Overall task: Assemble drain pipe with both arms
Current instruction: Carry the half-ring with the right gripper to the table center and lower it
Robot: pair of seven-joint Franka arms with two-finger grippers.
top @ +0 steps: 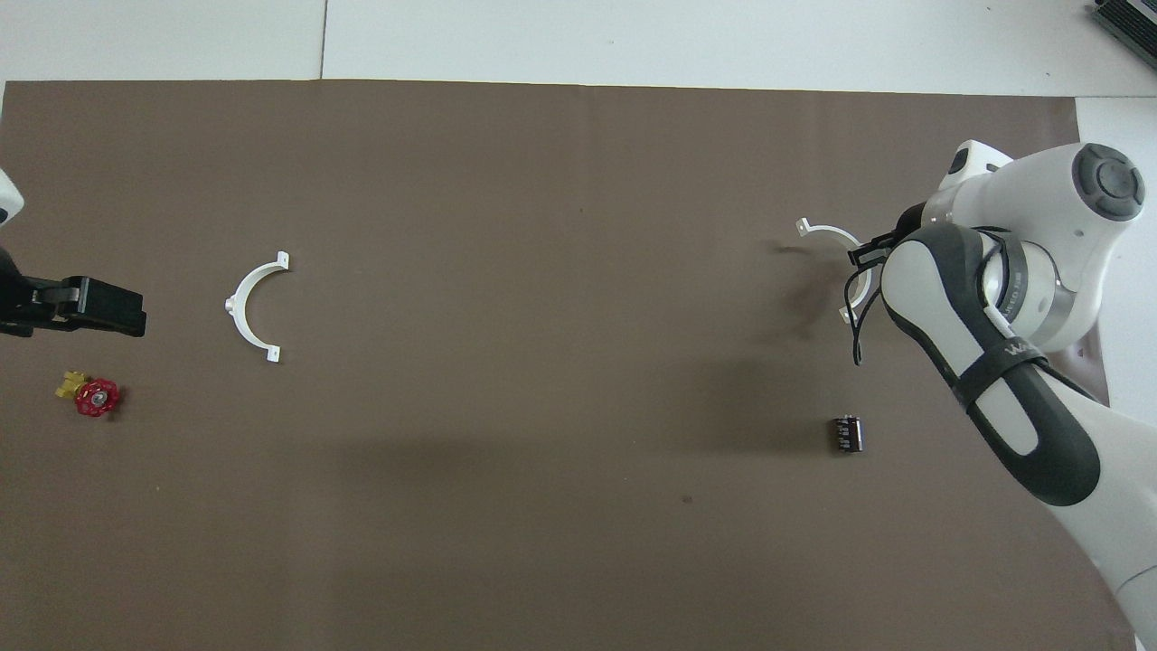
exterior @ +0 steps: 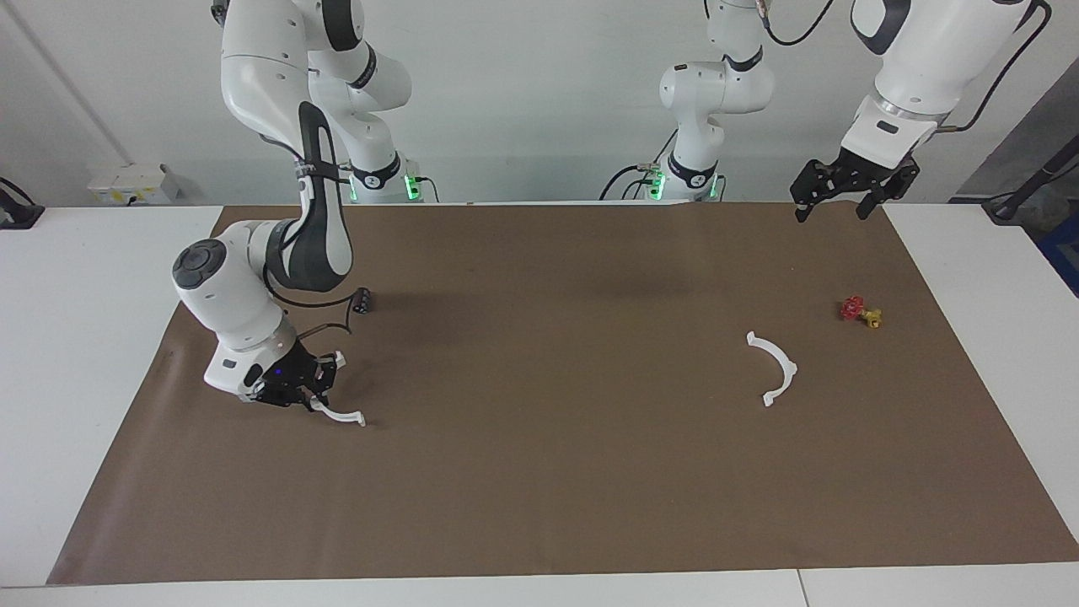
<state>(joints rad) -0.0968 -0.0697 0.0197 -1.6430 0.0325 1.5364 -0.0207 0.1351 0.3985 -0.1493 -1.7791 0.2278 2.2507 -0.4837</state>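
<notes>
One half-ring (exterior: pixel 337 410) is gripped by the right hand (exterior: pixel 314 394), whose fingers are shut on the middle of the arc; the piece appears tilted and lifted just clear of the brown mat (exterior: pixel 539 489) at the right arm's end of the worktop. The other half-ring (exterior: pixel 774 367) lies flat on the mat toward the left arm's end, untouched. The left hand (exterior: pixel 830 202) is held high over the middle of the mat's left-arm end, fingers spread wide and empty; that arm waits.

The task is judged to be at an early stage: one half has been picked up, the second has yet to be grasped, and the joining of the two is all left to do.

Wide bare mat lies between the two halves, so ample room is offered for bringing them together at the middle. A small black part (exterior: pixel 362 299) sits near the right arm, nearer the robots than the held piece. A red-and-yellow valve (exterior: pixel 860 312) lies near the free half-ring and should be cleared when the left hand descends.
</notes>
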